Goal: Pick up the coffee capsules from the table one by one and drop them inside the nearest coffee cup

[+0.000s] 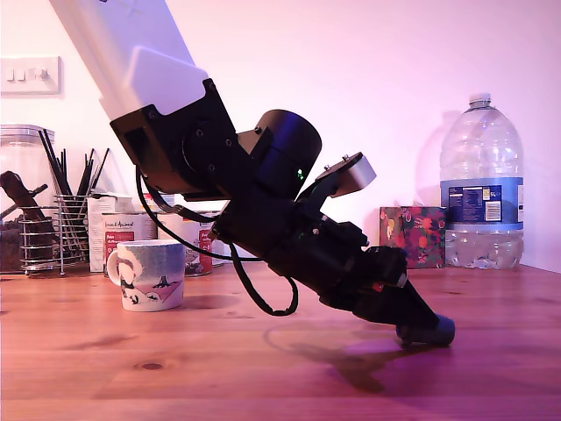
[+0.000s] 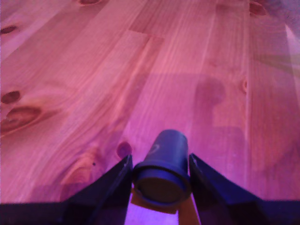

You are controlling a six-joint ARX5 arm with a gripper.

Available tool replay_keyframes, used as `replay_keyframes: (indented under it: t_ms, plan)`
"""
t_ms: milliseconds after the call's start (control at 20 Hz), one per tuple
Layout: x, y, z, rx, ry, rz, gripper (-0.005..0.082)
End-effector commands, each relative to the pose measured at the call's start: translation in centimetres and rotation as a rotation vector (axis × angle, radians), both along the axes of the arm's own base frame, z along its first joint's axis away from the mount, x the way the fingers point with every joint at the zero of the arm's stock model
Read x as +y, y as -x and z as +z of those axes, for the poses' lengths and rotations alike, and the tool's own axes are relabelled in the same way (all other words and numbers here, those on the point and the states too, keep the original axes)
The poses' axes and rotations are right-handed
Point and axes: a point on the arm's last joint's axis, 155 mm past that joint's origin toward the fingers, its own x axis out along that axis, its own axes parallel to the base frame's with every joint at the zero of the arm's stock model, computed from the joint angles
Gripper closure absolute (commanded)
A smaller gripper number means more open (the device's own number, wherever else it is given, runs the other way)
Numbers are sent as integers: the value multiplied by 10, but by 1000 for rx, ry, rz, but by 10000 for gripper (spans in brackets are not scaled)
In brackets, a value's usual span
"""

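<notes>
Gripper (image 2: 161, 180) clamped on a dark coffee capsule (image 2: 161, 168), one finger (image 2: 110, 185) pressed against each side. Capsule lying on its side between the fingers, narrower end pointing away from the wrist, wider rimmed end toward the camera. In the exterior view, arm angled steeply down toward that view's right, gripper (image 1: 427, 329) low at the wooden table (image 1: 79, 368) with the capsule (image 1: 431, 331) at its tip. White cup (image 1: 151, 275) well apart, standing upright toward the exterior view's left.
</notes>
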Motion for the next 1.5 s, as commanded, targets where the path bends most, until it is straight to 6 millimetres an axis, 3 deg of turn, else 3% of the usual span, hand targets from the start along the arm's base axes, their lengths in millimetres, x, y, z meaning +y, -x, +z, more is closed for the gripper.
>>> replay_keyframes:
  t_ms: [0, 200, 400, 700, 950, 1200, 1450]
  plan:
    - [1, 6, -17, 25, -22, -10, 554]
    - [0, 5, -1, 28, -3, 3, 554]
    - [3, 4, 31, 6, 10, 15, 554]
    - [26, -9, 70, -35, -43, 148, 554]
    - [61, -24, 105, -42, -74, 296, 554]
    - [109, -50, 123, -39, -95, 467, 554]
    - [162, -59, 127, -55, -95, 591, 554]
